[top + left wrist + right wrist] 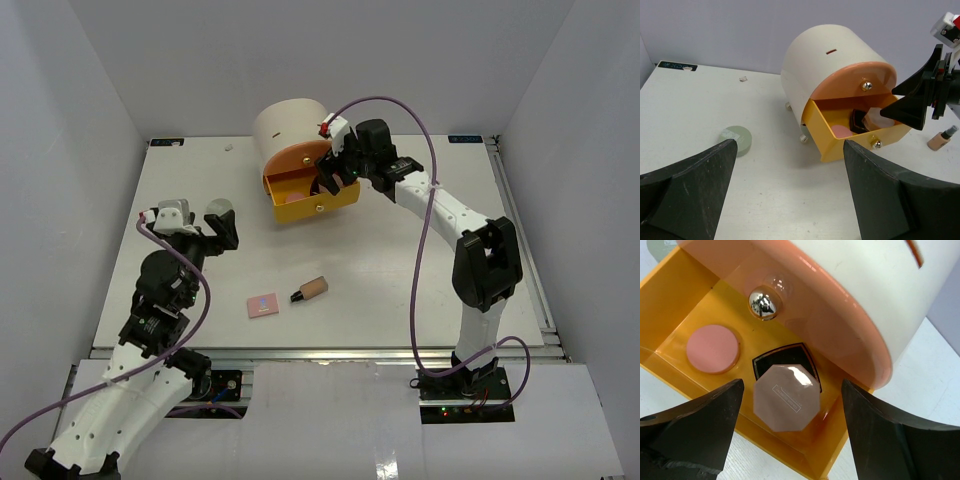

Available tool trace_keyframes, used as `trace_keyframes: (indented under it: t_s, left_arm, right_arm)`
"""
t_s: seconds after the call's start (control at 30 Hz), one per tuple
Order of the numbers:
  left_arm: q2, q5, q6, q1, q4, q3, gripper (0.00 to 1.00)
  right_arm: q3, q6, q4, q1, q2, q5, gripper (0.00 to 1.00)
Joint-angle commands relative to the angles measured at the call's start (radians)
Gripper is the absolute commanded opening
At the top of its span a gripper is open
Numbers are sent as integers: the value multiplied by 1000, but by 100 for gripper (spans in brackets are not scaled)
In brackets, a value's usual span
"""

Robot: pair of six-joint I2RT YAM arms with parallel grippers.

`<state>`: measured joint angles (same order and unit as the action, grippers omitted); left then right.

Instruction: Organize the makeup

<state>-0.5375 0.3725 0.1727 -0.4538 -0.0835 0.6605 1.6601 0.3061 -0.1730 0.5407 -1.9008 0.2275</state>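
Note:
In the right wrist view a pink octagonal compact (786,398) lies partly on a black square compact (784,360), beside a pink round compact (713,348), all inside the open yellow drawer (670,305). My right gripper (790,390) hangs open over the drawer, a finger on each side of the octagonal compact, not touching it. From above it (335,175) is over the yellow drawer (300,208). A pink rectangular compact (263,304) and a tan black-capped bottle (312,289) lie on the table. My left gripper (212,232) is open and empty (790,145).
The big cream cylinder (290,125) with its orange front (852,82) stands at the back middle. A pale green round compact (736,140) lies just ahead of my left gripper. White walls enclose the table on three sides.

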Motion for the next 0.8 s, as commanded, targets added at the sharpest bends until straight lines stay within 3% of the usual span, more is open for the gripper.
trace_keyframes:
  t_s: [0.0,0.1,0.2,0.27,0.47,0.6,0.77]
  left_arm:
    - [-43,-40,-1,1,-20,16,98]
    - [-73,-49,9,1,-24,24,98]
    - [-161,-96,25,18,-38,51,98]
    - [-206,-129,43,36,-42,69,98]
    - [-436,-361,140,203,-52,172,97]
    - [-677,-542,222,325,-78,261,97]
    - [-959,-501,196,389,-178,437,98]
  right_arm:
    - [-25,-8,34,2,54,29,86]
    - [-53,-12,30,2,112,64,86]
    - [-104,7,13,-3,197,164,96]
    - [-153,-8,10,-32,254,233,90]
    - [-276,-104,18,-172,327,667,90]
    - [-381,-101,22,-209,417,674,90]
    - [-498,-104,76,-229,528,675,90]
